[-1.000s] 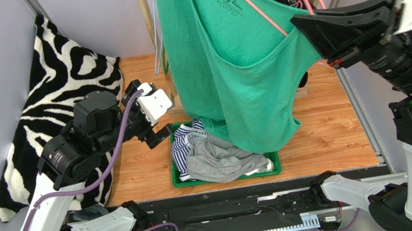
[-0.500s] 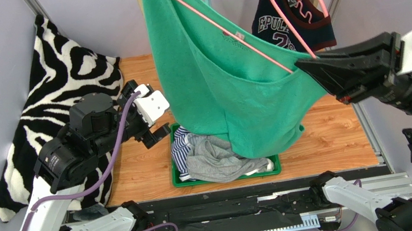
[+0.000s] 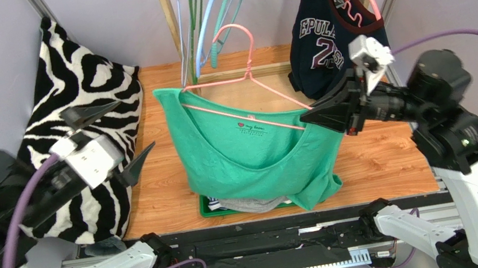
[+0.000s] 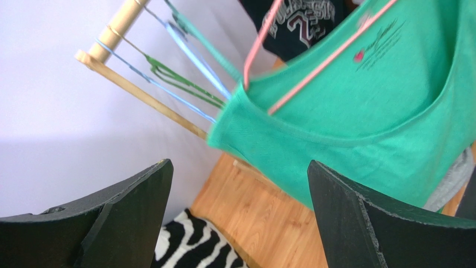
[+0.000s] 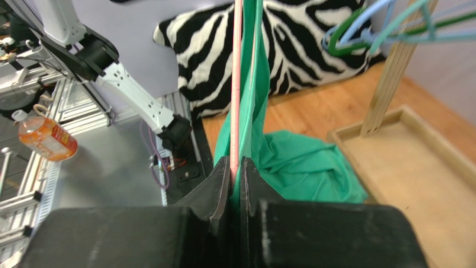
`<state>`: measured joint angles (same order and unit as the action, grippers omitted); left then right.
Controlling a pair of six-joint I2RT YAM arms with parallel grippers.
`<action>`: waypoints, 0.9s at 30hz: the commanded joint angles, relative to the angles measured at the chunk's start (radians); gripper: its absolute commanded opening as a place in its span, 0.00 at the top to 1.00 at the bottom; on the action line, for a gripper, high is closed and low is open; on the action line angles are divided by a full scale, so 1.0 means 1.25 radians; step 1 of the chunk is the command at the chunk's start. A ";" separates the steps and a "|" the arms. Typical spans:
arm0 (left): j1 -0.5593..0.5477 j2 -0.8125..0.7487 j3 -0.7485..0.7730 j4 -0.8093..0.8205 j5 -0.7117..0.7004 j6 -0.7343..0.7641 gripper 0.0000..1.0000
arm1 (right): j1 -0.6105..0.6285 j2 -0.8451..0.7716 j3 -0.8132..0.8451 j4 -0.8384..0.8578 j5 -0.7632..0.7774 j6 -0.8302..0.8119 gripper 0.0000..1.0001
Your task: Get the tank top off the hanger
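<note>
The green tank top (image 3: 254,160) hangs on a pink hanger (image 3: 250,74), low over the table's middle. My right gripper (image 3: 308,116) is shut on the hanger's right end together with the top's strap. In the right wrist view the pink hanger bar (image 5: 237,84) and green cloth (image 5: 301,162) run up from the closed right gripper (image 5: 236,162). My left gripper (image 3: 111,137) is open and empty, left of the top and apart from it. In the left wrist view the left gripper (image 4: 239,164) faces the tank top (image 4: 363,111) and the hanger (image 4: 313,72).
A zebra cushion (image 3: 78,95) leans at the left wall. A green tray (image 3: 205,209) of clothes lies under the top. A dark jersey (image 3: 328,39) and several empty hangers (image 3: 213,7) hang at the back. A bottle (image 5: 47,139) lies on the bench.
My right gripper has carried the hanger and tank top down and toward the table's middle. My left arm has risen and swung left, and its jaws now stand wide apart.
</note>
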<state>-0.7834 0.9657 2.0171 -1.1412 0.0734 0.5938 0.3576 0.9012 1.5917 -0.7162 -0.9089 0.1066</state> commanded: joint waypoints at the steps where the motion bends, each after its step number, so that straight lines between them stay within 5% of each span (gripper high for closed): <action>1: 0.004 0.007 0.061 -0.069 0.101 0.021 0.01 | 0.003 0.003 -0.017 -0.001 -0.074 -0.059 1.00; 6: 0.007 0.042 0.026 -0.119 0.193 0.042 0.01 | 0.038 0.001 -0.067 0.016 -0.129 -0.118 1.00; 13: 0.007 0.129 0.055 -0.163 0.314 0.039 0.01 | 0.147 0.036 -0.059 -0.061 -0.050 -0.240 1.00; 19: 0.007 0.166 0.077 -0.214 0.392 0.027 0.18 | 0.148 0.030 -0.057 -0.062 -0.039 -0.272 1.00; 23: 0.007 0.177 0.071 -0.242 0.434 0.028 0.41 | 0.147 0.030 -0.061 -0.048 -0.028 -0.274 1.00; 27: 0.007 0.181 0.057 -0.239 0.435 0.018 0.45 | 0.150 0.025 -0.076 -0.010 -0.026 -0.257 1.00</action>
<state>-0.7769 1.1950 2.0701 -1.3506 0.5602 0.6289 0.5396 0.9520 1.4921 -0.8211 -0.9516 -0.2070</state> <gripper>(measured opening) 0.558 0.065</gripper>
